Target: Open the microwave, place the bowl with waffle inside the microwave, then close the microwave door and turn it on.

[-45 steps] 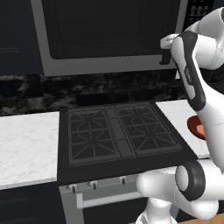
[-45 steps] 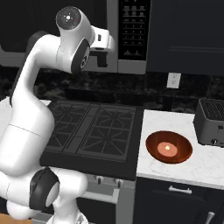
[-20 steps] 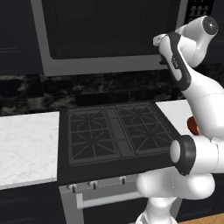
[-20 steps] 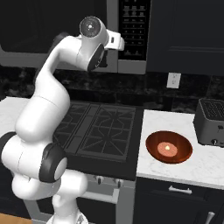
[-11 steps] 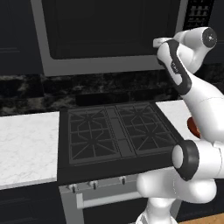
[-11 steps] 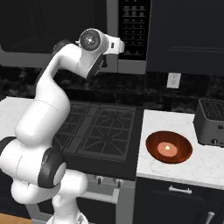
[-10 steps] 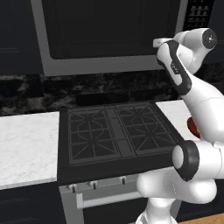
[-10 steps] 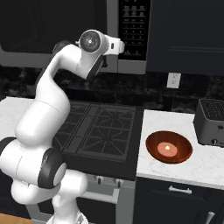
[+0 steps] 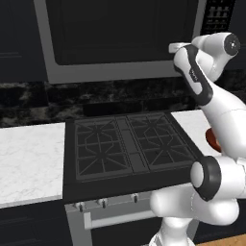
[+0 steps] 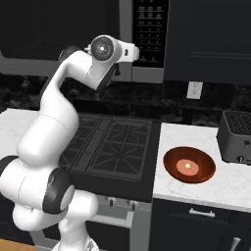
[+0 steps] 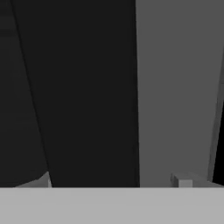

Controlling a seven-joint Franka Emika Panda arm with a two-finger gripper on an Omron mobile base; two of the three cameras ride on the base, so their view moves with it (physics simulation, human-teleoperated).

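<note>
White marble counter (image 10: pixel 230 184): bowl (image 10: pixel 189 164), toaster (image 10: pixel 235 138) probably, both resting.

My arm (image 10: pixel 54 122) is glossy white, made of thick rounded segments. Dark grey bands (image 10: pixel 56 193) sit at the joints, and one dark stripe (image 9: pixel 196 79) runs along the upper segment. A round grey cap (image 10: pixel 103 47) with a small disc in its centre closes the wrist joint. My fingertips (image 11: pixel 181 180) look small, grey and blocky.

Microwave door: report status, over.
Hand up against microwave door, fingers open, no handle between them. Door shut. Bowl with waffle waiting on counter right of stove. Nothing blocking.
</note>
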